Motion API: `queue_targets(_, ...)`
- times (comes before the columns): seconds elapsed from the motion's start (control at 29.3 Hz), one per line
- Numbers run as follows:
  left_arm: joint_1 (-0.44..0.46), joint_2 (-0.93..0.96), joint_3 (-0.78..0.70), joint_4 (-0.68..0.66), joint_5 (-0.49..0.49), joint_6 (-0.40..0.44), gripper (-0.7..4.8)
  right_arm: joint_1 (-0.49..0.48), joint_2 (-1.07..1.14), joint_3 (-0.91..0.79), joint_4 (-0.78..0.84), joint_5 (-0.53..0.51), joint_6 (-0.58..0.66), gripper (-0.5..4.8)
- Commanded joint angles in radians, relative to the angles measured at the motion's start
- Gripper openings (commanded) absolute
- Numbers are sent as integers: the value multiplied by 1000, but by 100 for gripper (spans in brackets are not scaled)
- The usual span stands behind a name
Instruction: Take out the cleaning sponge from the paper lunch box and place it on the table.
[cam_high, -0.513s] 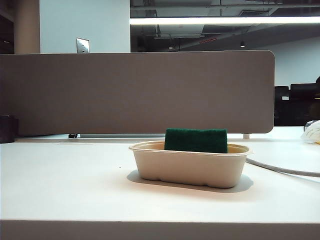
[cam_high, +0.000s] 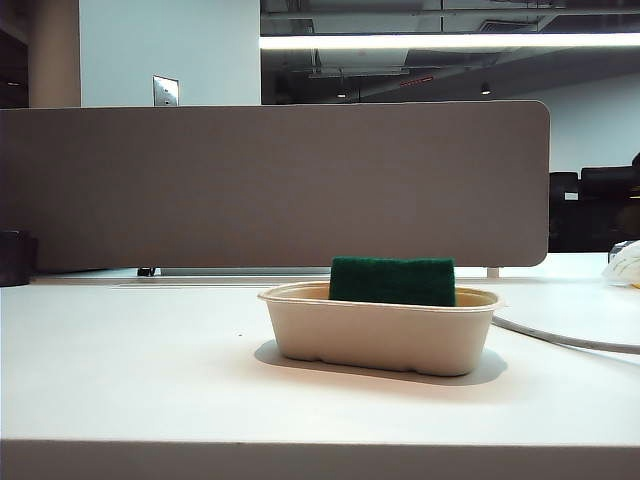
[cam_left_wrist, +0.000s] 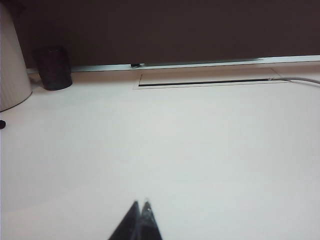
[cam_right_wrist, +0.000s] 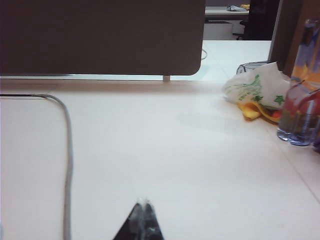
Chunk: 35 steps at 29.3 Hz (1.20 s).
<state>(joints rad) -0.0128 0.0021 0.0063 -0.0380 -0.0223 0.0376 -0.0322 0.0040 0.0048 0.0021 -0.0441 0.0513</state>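
Cleaning sponge (cam_high: 392, 280) standing on edge inside the paper lunch box (cam_high: 380, 335), dark green scouring face toward the exterior camera, top well above the rolled rim. Box resting on the white desk (cam_high: 130, 370), slightly toward 3 o'clock of centre in the exterior view, grey-brown partition panel (cam_high: 270, 185) behind at 12 o'clock. Grey cable (cam_high: 560, 340) trailing off at 3 o'clock of the box. Left gripper (cam_left_wrist: 140, 206) low over bare desk, fingers pressed together, holding nothing; dark cylindrical cup (cam_left_wrist: 53, 67) far off by the panel. Right gripper (cam_right_wrist: 144, 203) likewise over bare desk, fingers pressed together and empty; plastic bag (cam_right_wrist: 255, 87) and clear bottle (cam_right_wrist: 300, 115) well apart from it.
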Motion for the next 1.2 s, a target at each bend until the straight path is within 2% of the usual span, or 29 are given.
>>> queue_targets(0.03, 1, 0, 1, 10, 0, 8, -5, 77, 0, 1, 17, 25, 0, -5)
queue_targets(0.14, 1, 0, 1, 10, 0, 8, -5, 193, 0, 1, 18, 26, 0, -5)
queue_targets(0.41, 1, 0, 1, 10, 0, 8, -5, 579, 0, 1, 18, 22, 0, -5)
queue_targets(0.51, 1, 1, 1, 10, 0, 8, -5, 669, 0, 1, 18, 21, 0, -5)
queue_targets(0.65, 1, 1, 1, 10, 0, 8, -5, 714, 1, 1, 18, 22, 0, -5)
queue_targets(1.2, 1, 1, 1, 10, 0, 8, -5, 701, 179, 1, 16, 23, 0, -5)
